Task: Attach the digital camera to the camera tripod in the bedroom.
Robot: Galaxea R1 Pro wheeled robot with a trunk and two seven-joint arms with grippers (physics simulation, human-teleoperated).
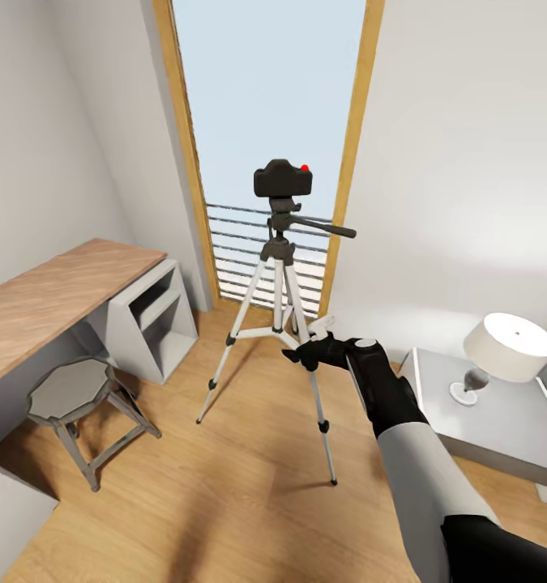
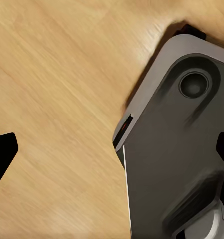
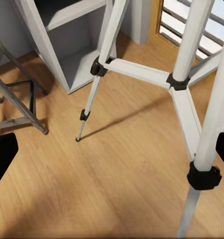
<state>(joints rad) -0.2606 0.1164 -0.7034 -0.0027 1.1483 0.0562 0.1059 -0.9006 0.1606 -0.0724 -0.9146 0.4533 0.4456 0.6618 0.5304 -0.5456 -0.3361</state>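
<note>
The black digital camera (image 1: 282, 178), red dot on top, sits upright on the black head of the camera tripod (image 1: 279, 247), which stands on the wood floor before the window. My right gripper (image 1: 305, 350) hovers low beside the tripod's front right leg, level with the centre braces, open and holding nothing. In the right wrist view the tripod's silver-white legs (image 3: 204, 94) rise close ahead, and the right gripper (image 3: 112, 154) has its dark fingers (image 3: 2, 159) spread wide. The left gripper (image 2: 112, 152) is open too, over bare floor beside my grey base (image 2: 176, 149).
A grey octagonal stool (image 1: 70, 390) stands at the left by the wood-topped desk (image 1: 46, 291) and its white shelf unit (image 1: 155, 320). At the right is a grey bedside table (image 1: 500, 425) with a lamp (image 1: 508, 348). The tall window (image 1: 273, 89) is behind the tripod.
</note>
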